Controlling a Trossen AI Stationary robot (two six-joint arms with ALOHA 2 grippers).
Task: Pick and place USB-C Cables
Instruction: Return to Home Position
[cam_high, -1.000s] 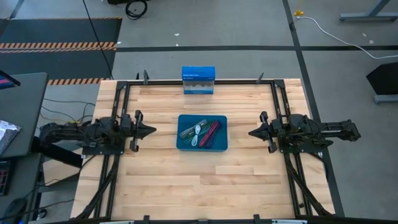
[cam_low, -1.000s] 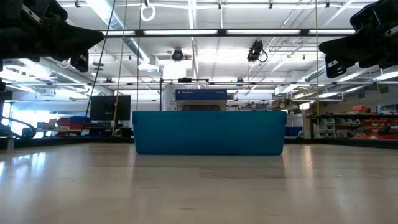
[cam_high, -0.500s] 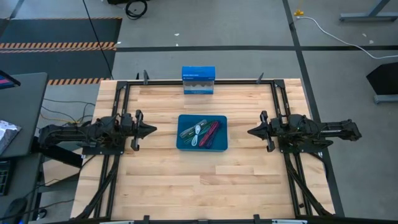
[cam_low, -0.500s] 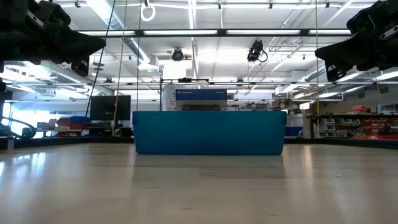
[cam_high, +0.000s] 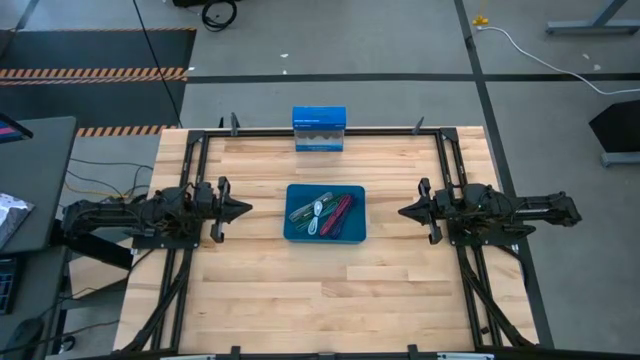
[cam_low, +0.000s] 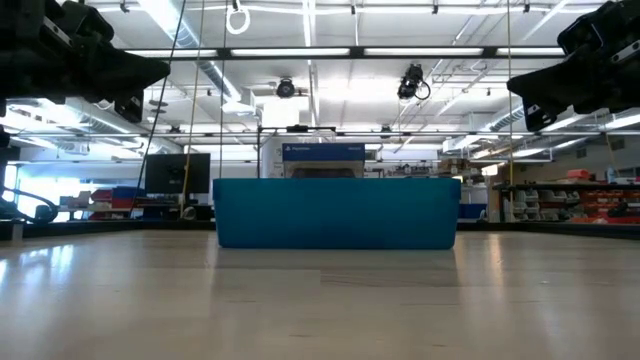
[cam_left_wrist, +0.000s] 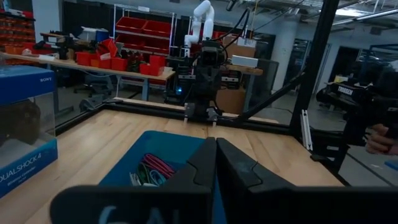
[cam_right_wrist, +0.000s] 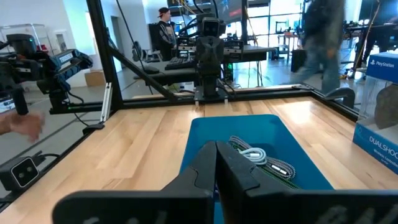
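Several short bundled cables (cam_high: 325, 212), green, pale, teal and maroon, lie in a blue tray (cam_high: 326, 235) at the table's middle. They also show in the left wrist view (cam_left_wrist: 151, 170) and the right wrist view (cam_right_wrist: 261, 159). My left gripper (cam_high: 246, 209) is shut and empty, left of the tray and above the table. My right gripper (cam_high: 402, 212) is shut and empty, right of the tray. In the low view the tray's near wall (cam_low: 336, 213) hides the cables.
An upright blue-and-white box (cam_high: 319, 129) stands at the table's far edge, behind the tray. Black frame rails (cam_high: 455, 160) run along the table's sides. People show in the room beyond the table (cam_right_wrist: 165, 28). Bare wood lies in front of the tray (cam_high: 320, 290).
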